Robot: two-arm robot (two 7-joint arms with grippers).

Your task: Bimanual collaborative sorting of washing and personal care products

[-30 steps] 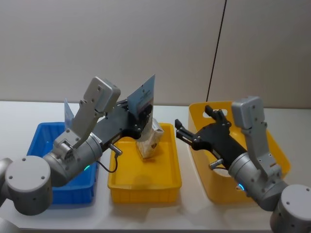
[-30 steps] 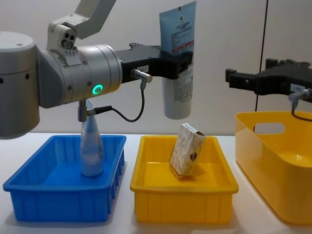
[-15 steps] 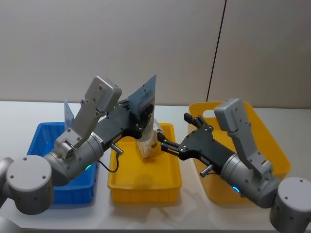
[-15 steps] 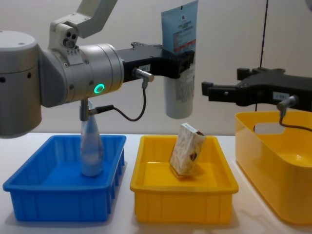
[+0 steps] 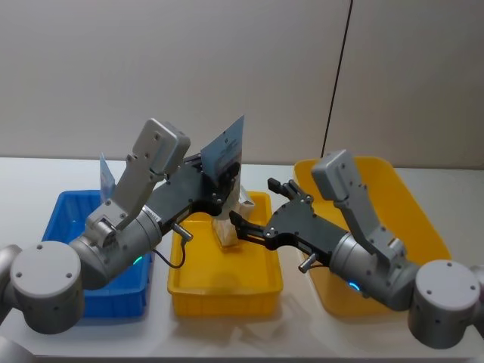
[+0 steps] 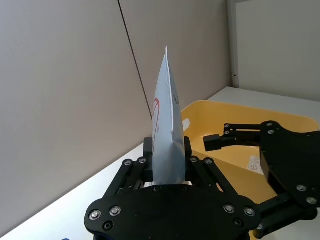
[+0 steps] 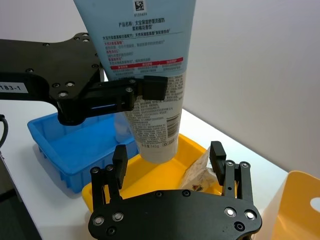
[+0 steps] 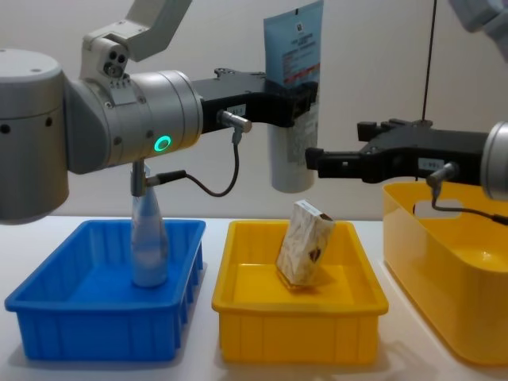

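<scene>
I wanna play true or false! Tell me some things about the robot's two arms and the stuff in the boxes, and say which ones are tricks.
1. The left gripper has its jaws shut on the tall translucent pouch with the pale blue label. True.
2. The clear slim bottle stands upright in the blue plastic bin. True.
3. The beige-and-white marbled carton lies in the blue plastic bin. False: it leans in the shallow yellow plastic tray.
4. The right gripper has its jaws shut on the pouch. False: its jaws are open, close to the pouch's lower end.
</scene>
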